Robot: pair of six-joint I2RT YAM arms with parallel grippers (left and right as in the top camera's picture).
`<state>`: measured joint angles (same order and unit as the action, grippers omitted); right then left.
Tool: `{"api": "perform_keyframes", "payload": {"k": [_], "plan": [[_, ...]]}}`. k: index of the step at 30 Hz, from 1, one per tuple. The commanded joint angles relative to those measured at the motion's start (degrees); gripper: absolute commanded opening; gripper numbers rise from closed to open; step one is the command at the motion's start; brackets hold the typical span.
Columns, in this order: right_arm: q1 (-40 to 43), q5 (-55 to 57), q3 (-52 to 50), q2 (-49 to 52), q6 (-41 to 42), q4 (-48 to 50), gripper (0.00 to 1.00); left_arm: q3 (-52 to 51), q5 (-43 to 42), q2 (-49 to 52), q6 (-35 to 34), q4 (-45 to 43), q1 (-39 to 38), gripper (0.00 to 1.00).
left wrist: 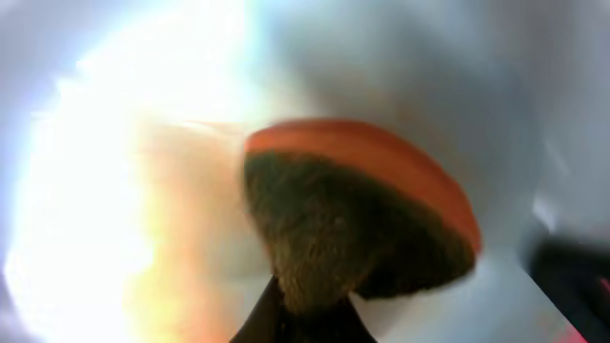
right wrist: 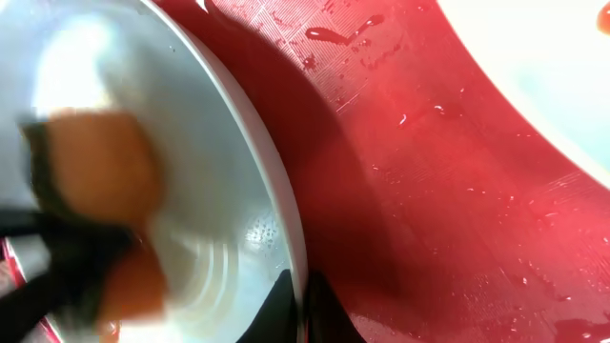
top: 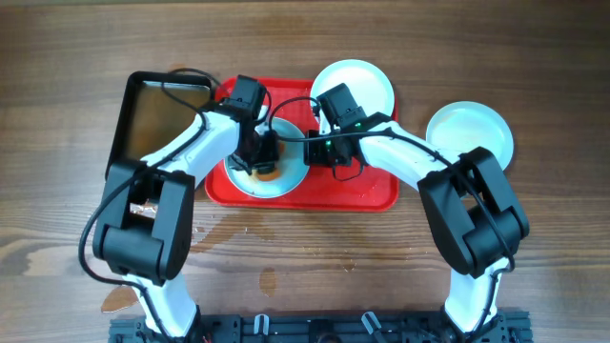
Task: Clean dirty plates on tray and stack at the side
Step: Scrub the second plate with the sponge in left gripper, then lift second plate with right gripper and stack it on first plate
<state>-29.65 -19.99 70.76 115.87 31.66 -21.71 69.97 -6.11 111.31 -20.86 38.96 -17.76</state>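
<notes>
On the red tray (top: pixel 355 187), one pale plate (top: pixel 289 183) lies at the left end. My left gripper (top: pixel 261 160) is shut on an orange sponge with a dark scrub side (top: pixel 268 173) and presses it onto this plate. The left wrist view shows the sponge (left wrist: pixel 353 219) on the plate's white surface (left wrist: pixel 543 124), held by the fingers (left wrist: pixel 300 319). My right gripper (top: pixel 315 151) is shut on that plate's right rim; the right wrist view shows the jaws (right wrist: pixel 297 307) pinching the rim (right wrist: pixel 272 191), with the tray (right wrist: pixel 429 191) beside it. A second plate (top: pixel 354 88) sits at the tray's far right corner. A third plate (top: pixel 469 133) lies on the table to the right.
A smaller black tray (top: pixel 157 114) lies left of the red tray. The red tray's floor is wet with droplets (right wrist: pixel 343 33). Wet patches (top: pixel 267 278) mark the wooden table in front of the tray.
</notes>
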Motion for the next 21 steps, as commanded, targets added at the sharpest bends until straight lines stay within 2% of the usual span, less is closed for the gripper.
{"api": "perform_keyframes", "payload": {"k": [1,6,10,11,12,18,20,21], "plan": [[0.1,-0.6,0.3,1.0,-0.2,-0.3,0.04,-1.7,25.8,2.7,-8.4,-3.4,2.2,0.04],[0.1,-0.6,0.3,1.0,-0.2,-0.3,0.04,1.7,24.1,2.2,-10.1,-2.8,2.2,0.04],[0.1,-0.6,0.3,1.0,-0.2,-0.4,0.04,8.5,20.9,-0.2,-10.1,5.0,2.2,0.04],[0.1,-0.6,0.3,1.0,-0.2,-0.4,0.04,14.0,20.5,-3.0,-10.0,12.5,2.3,0.04],[0.1,-0.6,0.3,1.0,-0.2,-0.4,0.04,15.6,20.5,-4.3,-9.7,14.8,2.4,0.04],[0.1,-0.1,0.3,1.0,-0.2,0.1,0.05,17.4,20.5,-10.1,-9.4,21.0,7.0,0.04],[0.1,0.9,0.3,1.0,-0.1,0.3,0.1,17.4,20.5,-10.1,-9.1,22.1,9.5,0.04],[0.1,1.4,0.3,1.0,0.0,0.5,0.17,17.1,20.5,-10.0,-8.5,22.2,11.4,0.04]]}}
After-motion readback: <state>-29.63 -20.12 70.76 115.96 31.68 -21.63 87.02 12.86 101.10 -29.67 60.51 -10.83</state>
